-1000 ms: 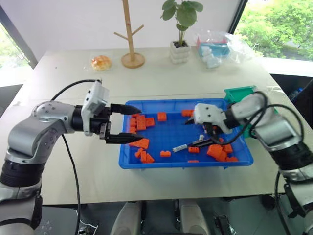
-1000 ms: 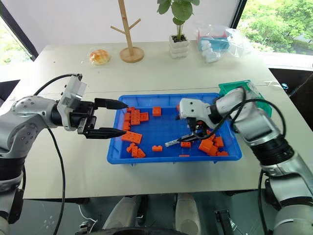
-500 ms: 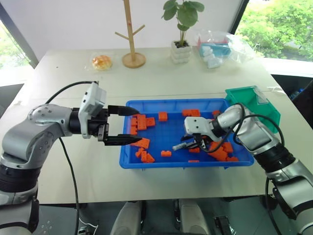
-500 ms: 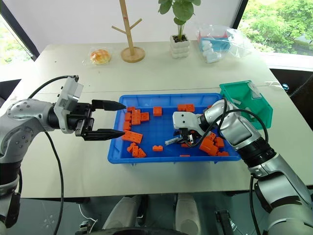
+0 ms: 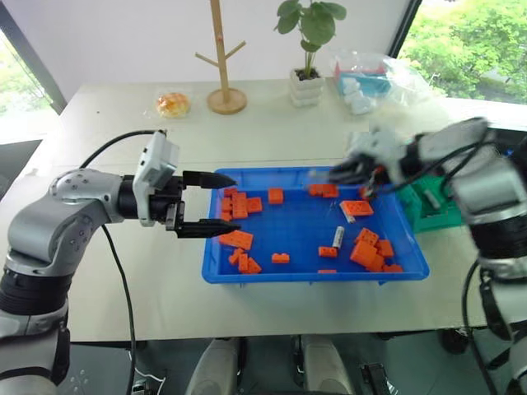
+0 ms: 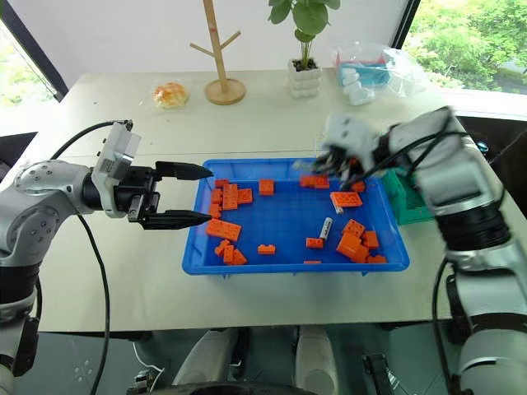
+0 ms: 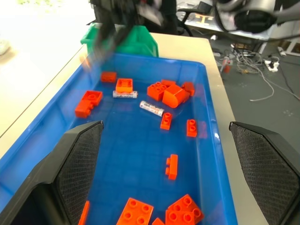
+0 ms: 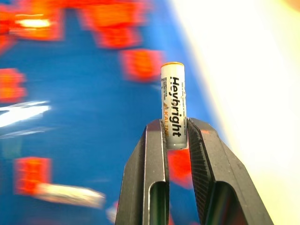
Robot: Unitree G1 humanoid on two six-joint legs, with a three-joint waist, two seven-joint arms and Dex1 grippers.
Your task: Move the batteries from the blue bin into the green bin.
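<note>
Daylight floods in from the windows beyond the far side of the table (image 5: 272, 123), leaving its pale top evenly bright with only soft, faint shadows. The greenery behind the glass is washed out, close to overexposed. The blue bin (image 5: 247, 271) shows a mild sheen on its floor; at the left edge of the right wrist view that sheen becomes a white streak of glare. Motion blur smears the right gripper (image 5: 346, 171) above the bin's far right part, while the left gripper (image 5: 221, 204) by the bin's left rim is crisp. In the right wrist view the battery is sharp and the orange bricks (image 8: 140, 63) behind it are out of focus.
</note>
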